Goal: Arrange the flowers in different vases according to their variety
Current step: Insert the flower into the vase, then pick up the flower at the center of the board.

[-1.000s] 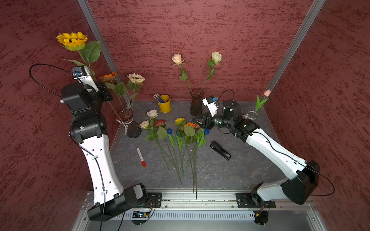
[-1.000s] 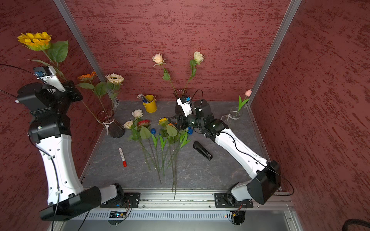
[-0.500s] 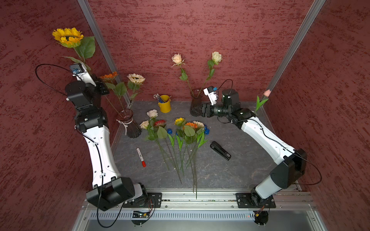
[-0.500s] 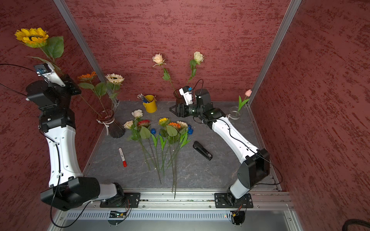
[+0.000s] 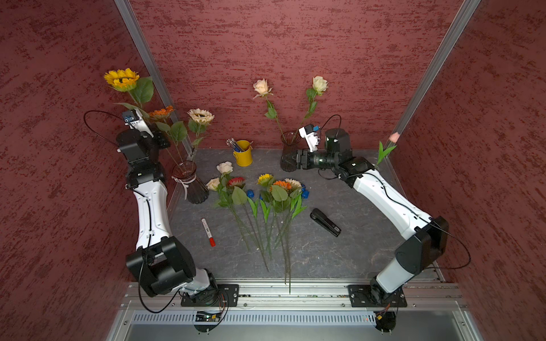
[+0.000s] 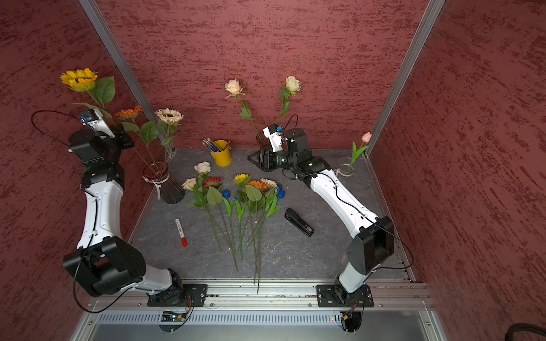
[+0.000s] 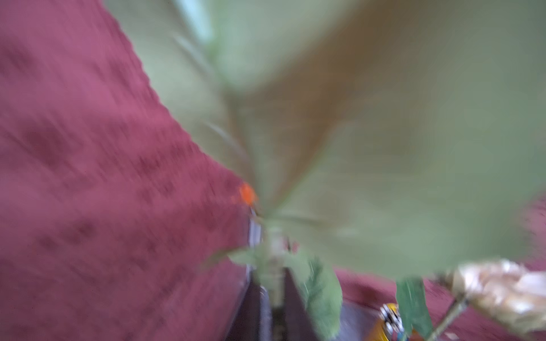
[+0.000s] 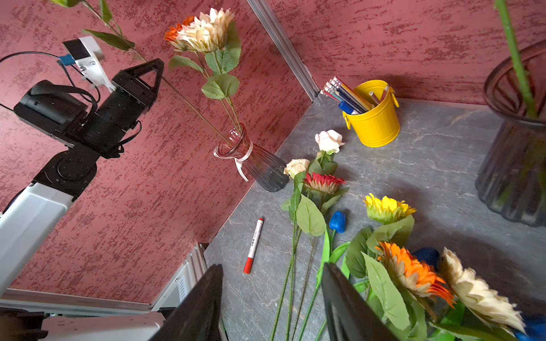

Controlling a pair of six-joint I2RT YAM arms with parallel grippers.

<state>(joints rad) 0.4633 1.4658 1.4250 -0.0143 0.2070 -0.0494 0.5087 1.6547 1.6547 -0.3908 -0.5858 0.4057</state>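
Left edge: ribboned vase (image 6: 167, 189) holds three sunflowers (image 6: 169, 115).
Back edge: yellow bucket (image 6: 222, 158), dark vase (image 6: 261, 141) with two roses (image 6: 234, 87).
Back right corner: clear vase (image 6: 344, 169), pink tulip (image 6: 366, 136).
Middle: loose flowers (image 6: 254, 186), marker (image 6: 180, 231), stapler (image 6: 299, 226).

Overhead stereo pair; two close wrist views

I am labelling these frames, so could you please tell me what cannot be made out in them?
- Left gripper: the left wrist view is blurred and filled by a leaf; elsewhere it shows side-on, so its grip on the yellow sunflower is unclear.
- Clear vase: hidden behind the right arm in a top view.
- Rose vase: cut off by the right wrist view's edge.
- Blue tulips: leaves cover some; count unclear.
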